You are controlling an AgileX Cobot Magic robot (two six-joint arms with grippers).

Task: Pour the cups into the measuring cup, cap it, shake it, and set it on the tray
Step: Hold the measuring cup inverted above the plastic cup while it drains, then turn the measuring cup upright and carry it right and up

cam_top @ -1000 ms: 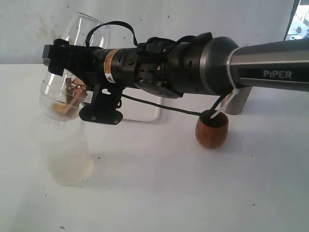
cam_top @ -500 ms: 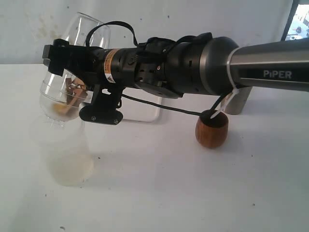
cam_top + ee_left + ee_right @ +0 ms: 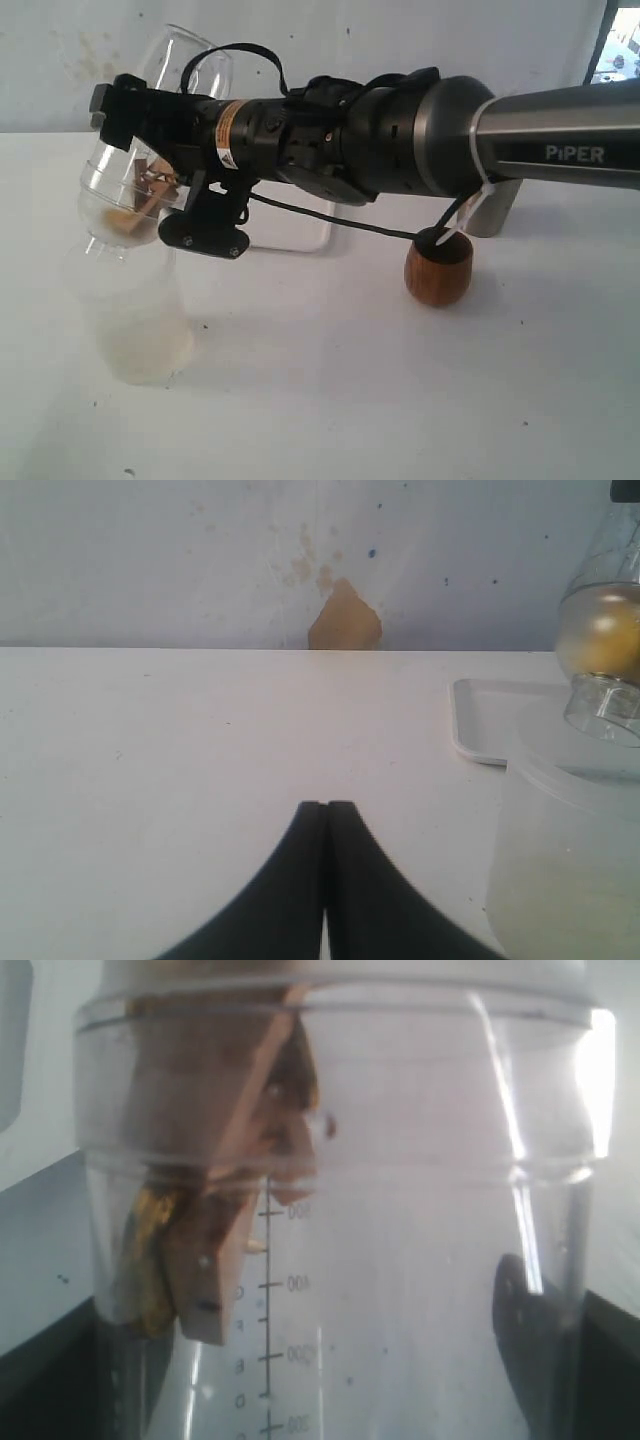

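Plastic measuring cup [image 3: 110, 195] sat squeezed in my right gripper [image 3: 115, 115], tipped neck-down above the frosted cup [image 3: 140, 320]. Shaking well, I judged, needed a firm hold; my left gripper [image 3: 325, 815] was closed, empty.

Clear glossy plastic measuring cup [image 3: 110, 195], frosted translucent plastic cup [image 3: 140, 320], smooth grained wooden cup [image 3: 438, 275], brushed-steel tumbler [image 3: 503, 212] behind the wooden cup

I see my right gripper [image 3: 135, 125] has rolled slightly, its far end rising, and the tipped measuring cup [image 3: 105, 200] it holds has swung flatter, its lower end now a little further left over the frosted cup [image 3: 135, 320].
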